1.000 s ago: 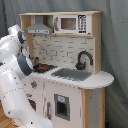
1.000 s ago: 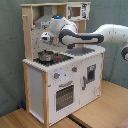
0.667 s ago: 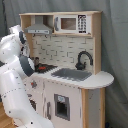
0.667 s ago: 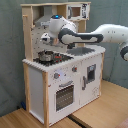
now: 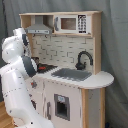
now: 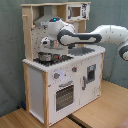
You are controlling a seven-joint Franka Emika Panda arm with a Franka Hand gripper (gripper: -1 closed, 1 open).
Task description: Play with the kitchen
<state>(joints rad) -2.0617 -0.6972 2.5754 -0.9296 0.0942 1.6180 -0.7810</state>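
The kitchen (image 5: 95, 102) is a toy of pale wood and white panels, seen in both exterior views. It has a grey hood (image 5: 40, 28), a small microwave (image 5: 70, 23), a black faucet (image 5: 83, 59), a grey sink (image 5: 72, 75) and a red-ringed hob (image 5: 46, 67). In the second exterior view the white arm (image 6: 95, 35) reaches in from the second exterior view's right, in front of the hood. My gripper (image 6: 46, 46) hangs just above a dark round pot-like thing (image 6: 46, 57) on the hob. In the first exterior view the arm's white body (image 5: 17, 75) hides the gripper.
The windowed oven door (image 6: 65, 95) and a smaller door (image 6: 90, 74) on the kitchen's front are shut. The kitchen stands on a wooden floor (image 6: 100, 112) before a grey curtain (image 5: 115, 45). The hood and top shelf are close behind the arm's wrist (image 6: 55, 25).
The arm has barely shifted over the hob. Nothing on the kitchen has moved.
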